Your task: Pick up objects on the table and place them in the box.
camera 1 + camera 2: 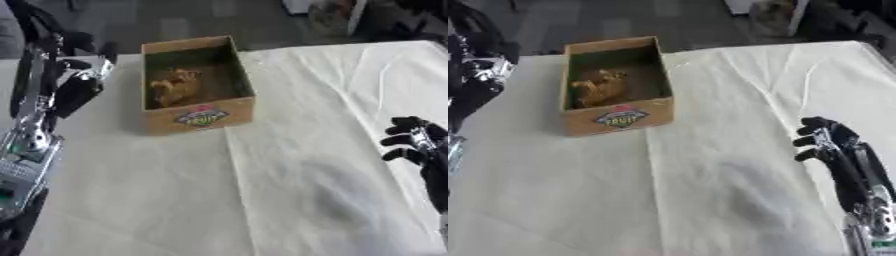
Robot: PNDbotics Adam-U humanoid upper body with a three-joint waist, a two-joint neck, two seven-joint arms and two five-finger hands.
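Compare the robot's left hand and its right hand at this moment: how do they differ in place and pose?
The left hand is raised at the table's left edge, close beside the cardboard box; the right hand is raised a little lower at the right edge, far from the box. The left hand's fingers cannot be made out, while the right hand's fingers are open. Both are black, and neither holds anything visible.

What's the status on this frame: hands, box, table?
Left hand beside box, holding nothing. Right hand idle at right edge, fingers open, empty. Tan object in box. Cloth bare.
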